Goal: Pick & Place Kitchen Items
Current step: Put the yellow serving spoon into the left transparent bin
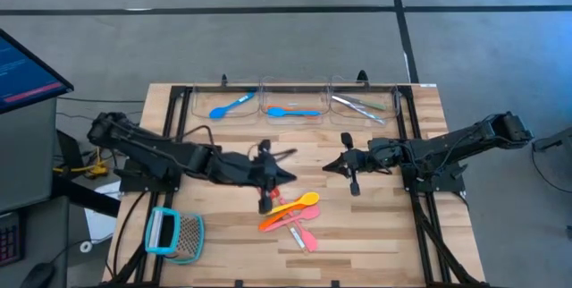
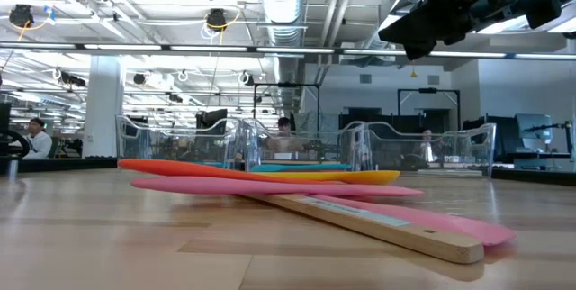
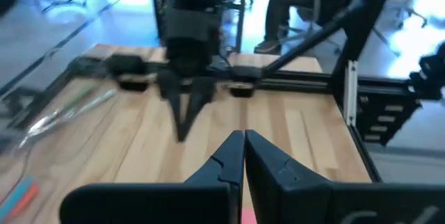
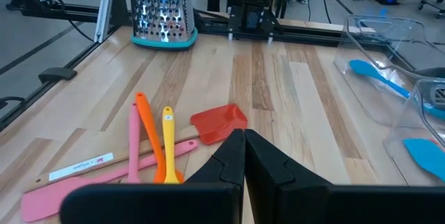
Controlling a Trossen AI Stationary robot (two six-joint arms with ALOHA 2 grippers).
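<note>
Wooden table [image 1: 375, 225] carrying loose spoons and spatulas [image 1: 293, 216] | left gripper [image 1: 288, 176] hovering beside them, clenched, holding nothing | right gripper [image 1: 327, 166] hovering near, clenched, holding nothing

Orange spoon [image 4: 147, 135] and yellow spoon [image 4: 167, 140]: bowls hidden behind right gripper [image 4: 244, 139] in right wrist view. Pink spatula [image 4: 97, 181]: blade cut off at frame edge. Silvery utensils in far bin [image 1: 359, 105]: too small to identify.

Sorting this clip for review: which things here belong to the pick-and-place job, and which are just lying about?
Job:
orange spoon
yellow spoon
pink spatula
red-headed spatula
blue spoons in clear bins
silvery utensils

Lying about:
teal-framed grater
monitor
</note>
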